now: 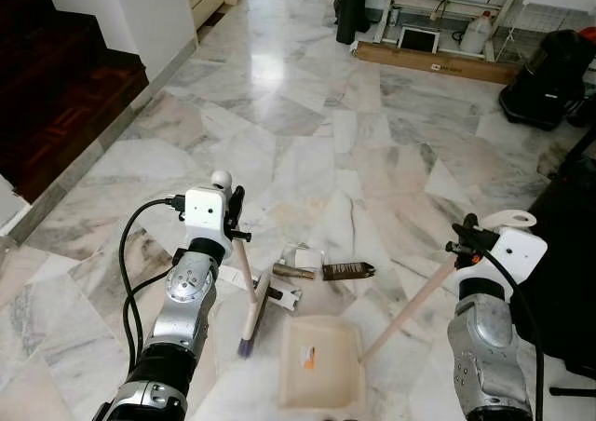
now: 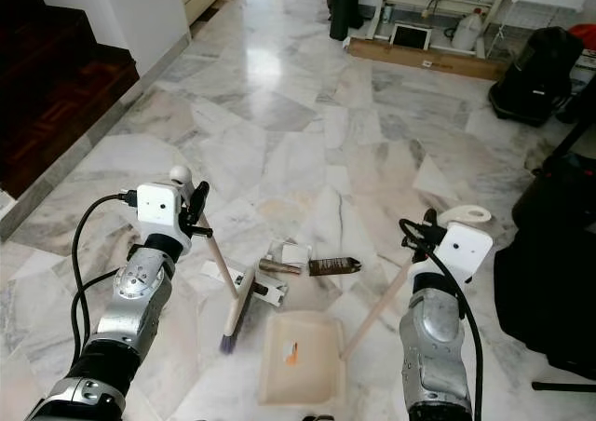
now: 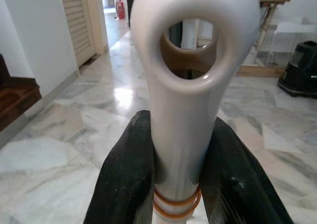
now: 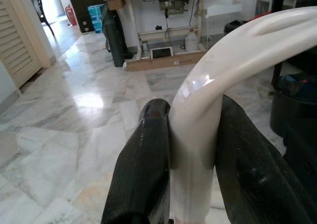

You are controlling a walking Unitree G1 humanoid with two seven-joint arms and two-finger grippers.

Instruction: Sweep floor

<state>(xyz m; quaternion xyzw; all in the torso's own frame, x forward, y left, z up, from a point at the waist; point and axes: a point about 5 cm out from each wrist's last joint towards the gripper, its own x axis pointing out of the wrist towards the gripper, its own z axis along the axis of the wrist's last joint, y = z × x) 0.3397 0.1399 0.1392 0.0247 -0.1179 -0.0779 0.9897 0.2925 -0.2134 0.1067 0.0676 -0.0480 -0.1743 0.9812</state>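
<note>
Cream plastic dustpan (image 1: pixel 319 362) at 6 o'clock on marble floor (image 1: pixel 307 132), right gripper (image 4: pixel 190 149) clamped on handle. Left gripper (image 3: pixel 181 174) clamped on cream broom (image 1: pixel 250 295); litter, possibly wrappers (image 1: pixel 321 267), at 12 o'clock from pan.

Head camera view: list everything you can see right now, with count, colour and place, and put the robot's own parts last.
broom: 1, cream handle, purple bristles, head on the floor left of the dustpan
dustpan: 1, cream, flat on the floor in front of the robot, long handle rising to the right
brown wrapper: 1, dark brown, on the floor beyond the dustpan
paper scraps: a few, white, beside the wrapper and broom head
marble floor: white and grey
wooden stairs: dark brown, far left
black bag: 1, far right
white jug: 1, by the far wall
left claw: black fingers shut on the broom handle
right claw: black fingers shut on the dustpan handle
</note>
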